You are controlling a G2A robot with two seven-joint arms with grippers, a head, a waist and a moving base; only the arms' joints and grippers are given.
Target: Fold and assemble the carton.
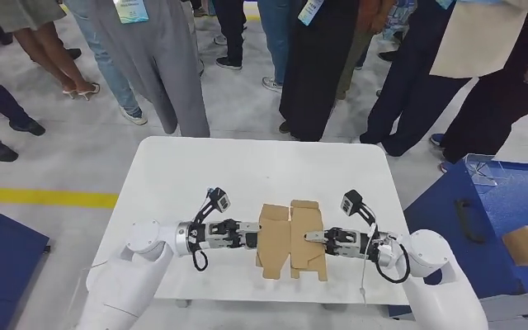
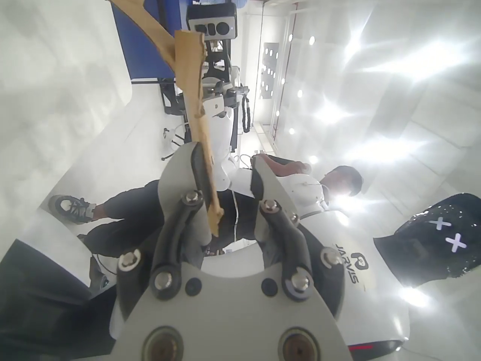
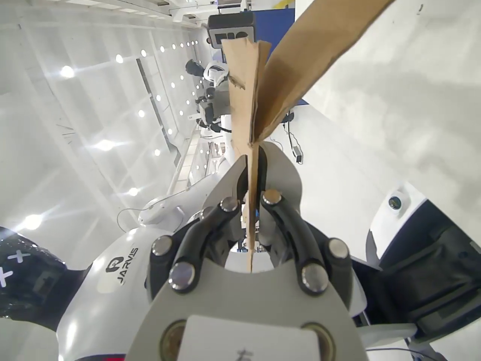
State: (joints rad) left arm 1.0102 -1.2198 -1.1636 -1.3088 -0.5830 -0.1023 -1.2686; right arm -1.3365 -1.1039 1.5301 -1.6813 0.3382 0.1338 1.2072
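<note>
A flattened brown carton [image 1: 289, 239] with short flaps along its far and near edges hangs over the front part of the white table [image 1: 247, 169], between my two arms. My right gripper [image 1: 312, 238] holds its right edge; in the right wrist view the gripper [image 3: 255, 155] is shut on the carton [image 3: 244, 95], seen edge-on with one panel splaying away. My left gripper [image 1: 256, 239] is at the carton's left edge. In the left wrist view it [image 2: 227, 155] stands open, and the carton [image 2: 189, 73] rests against one finger [image 2: 197, 167].
Several people stand along the table's far side. A blue bin [image 1: 478, 223] stands by the table's right side, and another blue object [image 1: 16, 256] lies on the floor at the left. Bare table surface lies beyond the carton.
</note>
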